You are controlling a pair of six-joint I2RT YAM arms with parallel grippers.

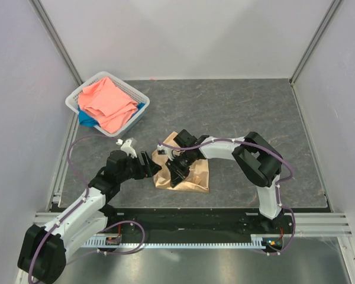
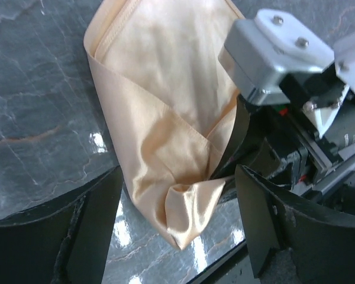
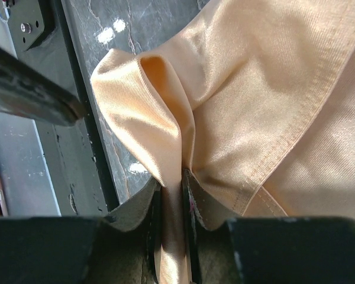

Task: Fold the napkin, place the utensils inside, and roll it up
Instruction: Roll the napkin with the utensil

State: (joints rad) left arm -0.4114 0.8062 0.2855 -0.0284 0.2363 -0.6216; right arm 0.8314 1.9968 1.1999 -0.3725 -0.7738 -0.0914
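Right pincer [image 3: 171, 204] nips the napkin [image 1: 196, 175], left pincer [image 2: 177, 234] gaping!
Nearest us, the left pincer's jaws stand wide either side of the napkin's bunched corner. The right pincer is clamped on a raised fold, mid-table [image 1: 254, 112]. Far left, a white basket [image 1: 132, 90] holds a coral-pink cloth [image 1: 106, 102] over a blue cloth [image 1: 86, 120].

top external: you look down from above and behind the rig, far enough to take in the whole table [image 1: 236, 112] | left wrist: you face the napkin [image 2: 165, 130] close up, angled down | right wrist: nearer still, on its pinched fold | all 3 views share that cloth
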